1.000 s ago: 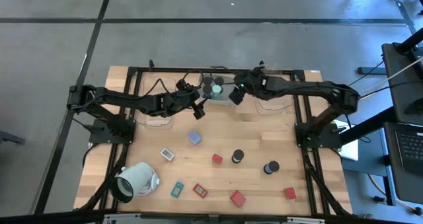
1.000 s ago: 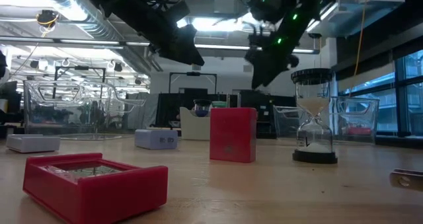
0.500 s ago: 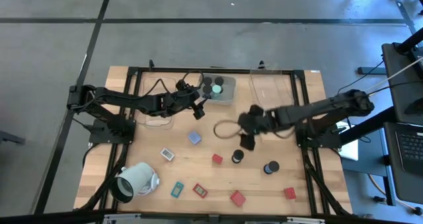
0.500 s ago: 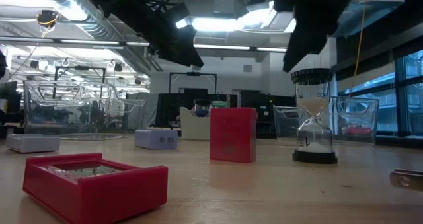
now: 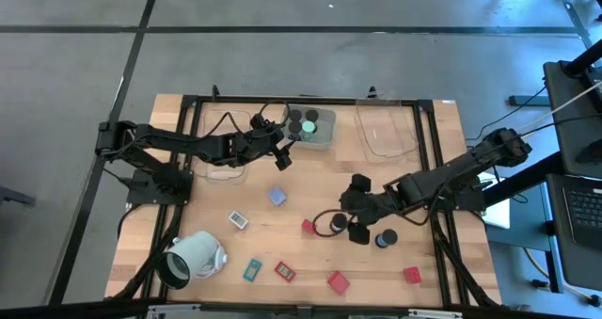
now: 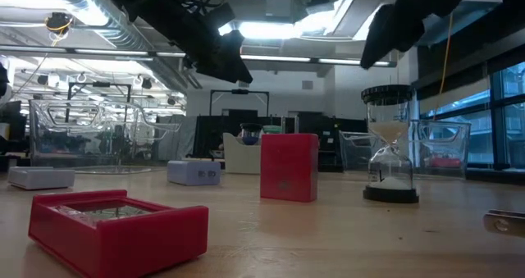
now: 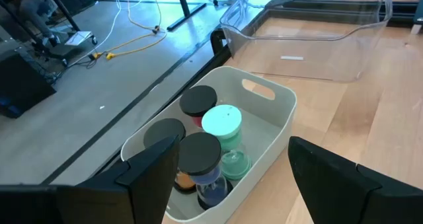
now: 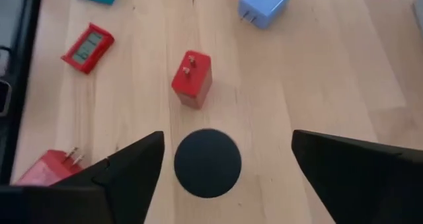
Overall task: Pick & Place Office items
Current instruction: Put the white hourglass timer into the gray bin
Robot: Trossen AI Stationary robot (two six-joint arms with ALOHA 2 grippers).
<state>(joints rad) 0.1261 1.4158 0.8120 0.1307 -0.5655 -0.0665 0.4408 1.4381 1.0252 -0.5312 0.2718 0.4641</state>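
We see our right hand point(image 5: 350, 223) hovering with its fingers spread wide and holding nothing, over a short black cylinder point(image 8: 207, 162) that stands upright on the wooden surface point(image 5: 310, 183). From above its top is a plain dark disc. Just beside it lies a small red block point(image 8: 192, 79) with two metal prongs, and farther off a pale blue cube point(image 8: 264, 5), also pronged. Our left hand point(image 7: 231, 168) waits open and empty above a white bin point(image 7: 277, 108) holding several black-capped cylinders and a green-topped one point(image 7: 221, 120).
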